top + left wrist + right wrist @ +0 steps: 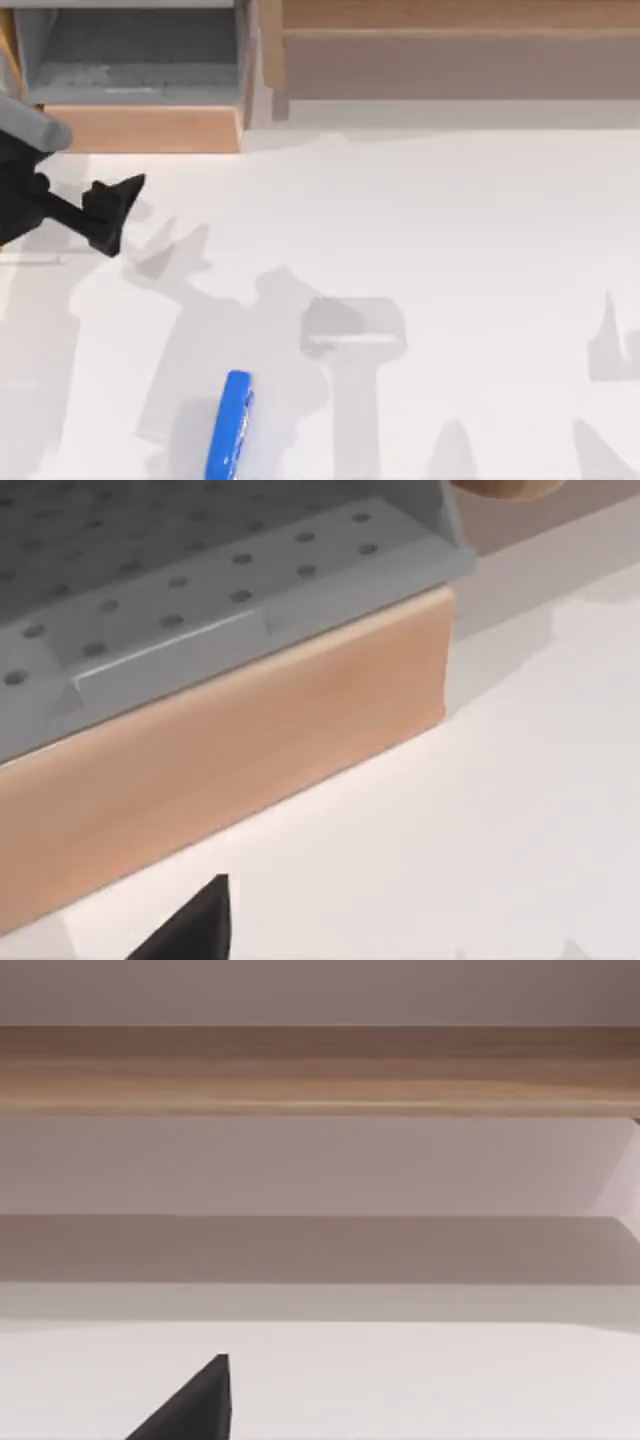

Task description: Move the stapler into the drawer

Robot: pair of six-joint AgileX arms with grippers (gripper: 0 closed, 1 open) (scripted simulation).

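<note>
stapler [229, 424] lies flat on the bench [450, 250], well apart from the drawer [140, 128], which stands open to receive it. left end effector [118, 210] near drawer front, empty; finger state cannot be told.

The left gripper [120, 215] hovers at the table's [480, 250] left side, just in front of the drawer's [140, 128] front panel. The stapler [230, 425] lies on the table well in front of the jaws and somewhat to their right. The shelf [450, 60] stands behind, right of the drawer, apparently just beside it.
</note>
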